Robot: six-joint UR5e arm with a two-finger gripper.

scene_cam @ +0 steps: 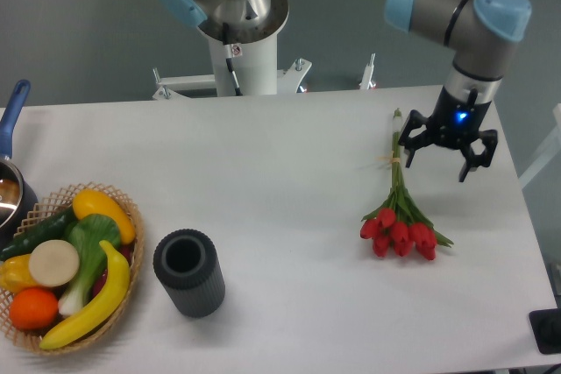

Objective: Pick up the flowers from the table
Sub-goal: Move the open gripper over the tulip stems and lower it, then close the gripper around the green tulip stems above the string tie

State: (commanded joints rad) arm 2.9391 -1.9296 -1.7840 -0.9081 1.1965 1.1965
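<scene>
The flowers (399, 216) lie flat on the white table (280, 181) at the right: a tied bunch of red tulip buds pointing toward the front edge, with thin green stems running back to about the table's far side. My gripper (436, 156) hangs open over the table just right of the stems' upper part, its left fingers close to the stems near the tie. Nothing is between its fingers.
A wicker basket (131, 216) of fruit and vegetables sits at the front left. A dark ribbed cylinder (188, 272) stands beside it. A pot with a blue handle (13, 116) is at the left edge. The robot's white base (245, 59) rises behind the table.
</scene>
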